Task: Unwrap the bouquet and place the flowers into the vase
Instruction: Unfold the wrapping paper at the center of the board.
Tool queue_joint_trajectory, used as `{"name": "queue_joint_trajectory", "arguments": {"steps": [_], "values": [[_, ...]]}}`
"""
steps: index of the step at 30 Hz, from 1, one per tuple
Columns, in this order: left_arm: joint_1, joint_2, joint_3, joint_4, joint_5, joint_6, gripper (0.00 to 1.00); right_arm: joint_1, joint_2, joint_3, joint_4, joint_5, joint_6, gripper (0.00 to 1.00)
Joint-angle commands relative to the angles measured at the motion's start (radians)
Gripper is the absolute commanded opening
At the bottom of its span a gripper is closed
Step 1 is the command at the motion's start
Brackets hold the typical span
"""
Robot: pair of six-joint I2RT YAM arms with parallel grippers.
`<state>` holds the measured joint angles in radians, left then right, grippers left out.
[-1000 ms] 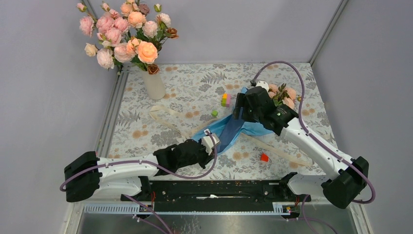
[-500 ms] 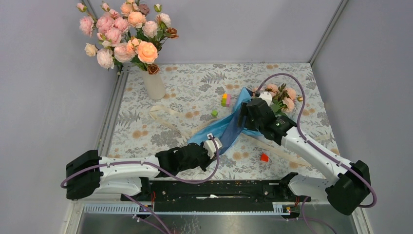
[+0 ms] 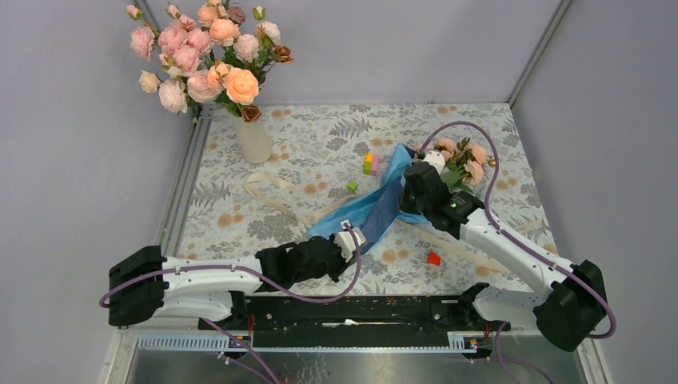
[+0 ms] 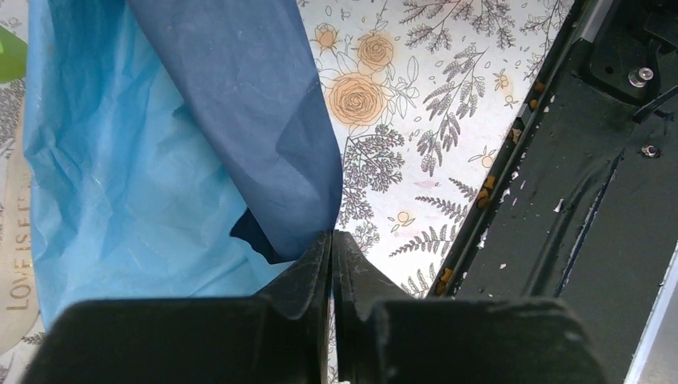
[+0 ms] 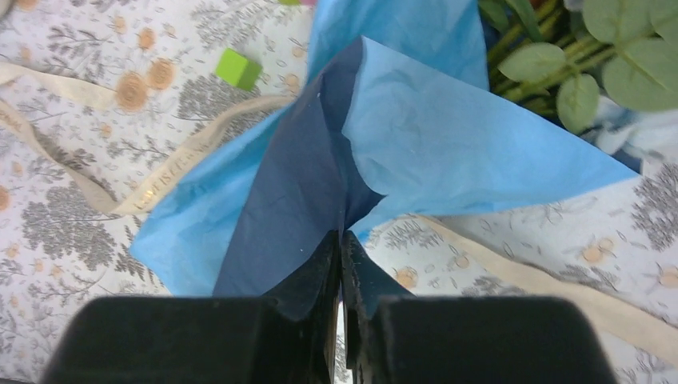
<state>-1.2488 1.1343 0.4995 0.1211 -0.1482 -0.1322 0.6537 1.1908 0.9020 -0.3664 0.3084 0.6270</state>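
The bouquet lies at mid-right, its blue and navy paper (image 3: pixel 376 206) spread toward the near edge. Its flowers (image 3: pixel 464 156), peach blooms with green leaves (image 5: pixel 560 72), stick out at the far right end. My left gripper (image 3: pixel 356 235) is shut on the paper's near navy corner (image 4: pixel 296 184). My right gripper (image 3: pixel 402 195) is shut on a raised fold of the paper (image 5: pixel 320 184), just short of the stems. The off-white vase (image 3: pixel 254 140) stands at the far left and holds pink and peach roses (image 3: pixel 209 50).
Loose cream ribbon (image 3: pixel 268 188) trails across the patterned tablecloth, with another stretch (image 3: pixel 472 252) near the right arm. Small blocks lie about: green (image 3: pixel 352 186), yellow and pink (image 3: pixel 370 164), red (image 3: pixel 432 258). A black rail (image 3: pixel 360 308) runs along the near edge.
My right gripper came down from the bouquet's top onto the paper and shut on a fold. The left gripper kept its hold and drew slightly toward the near edge.
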Motion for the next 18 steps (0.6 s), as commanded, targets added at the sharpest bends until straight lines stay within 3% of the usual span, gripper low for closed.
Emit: {"name": "queue_joint_trajectory", "arguments": {"steps": [1,6,8,12,18], "values": [[-0.006,-0.013,0.06,0.015,-0.028,-0.029,0.11,0.006,-0.093,-0.039,-0.149,0.072,0.045,0.06],[-0.006,-0.051,0.089,0.016,-0.001,-0.082,0.64,0.005,-0.24,-0.105,-0.3,0.076,0.104,0.03],[-0.006,-0.08,0.105,0.022,0.019,-0.103,0.77,0.006,-0.273,-0.095,-0.384,0.077,0.122,0.02],[0.0,-0.092,0.156,0.04,0.027,-0.167,0.89,0.005,-0.299,-0.058,-0.566,0.105,0.16,0.03],[0.025,0.113,0.291,0.034,0.036,-0.297,0.88,0.006,-0.323,-0.043,-0.722,0.103,0.235,0.06]]}}
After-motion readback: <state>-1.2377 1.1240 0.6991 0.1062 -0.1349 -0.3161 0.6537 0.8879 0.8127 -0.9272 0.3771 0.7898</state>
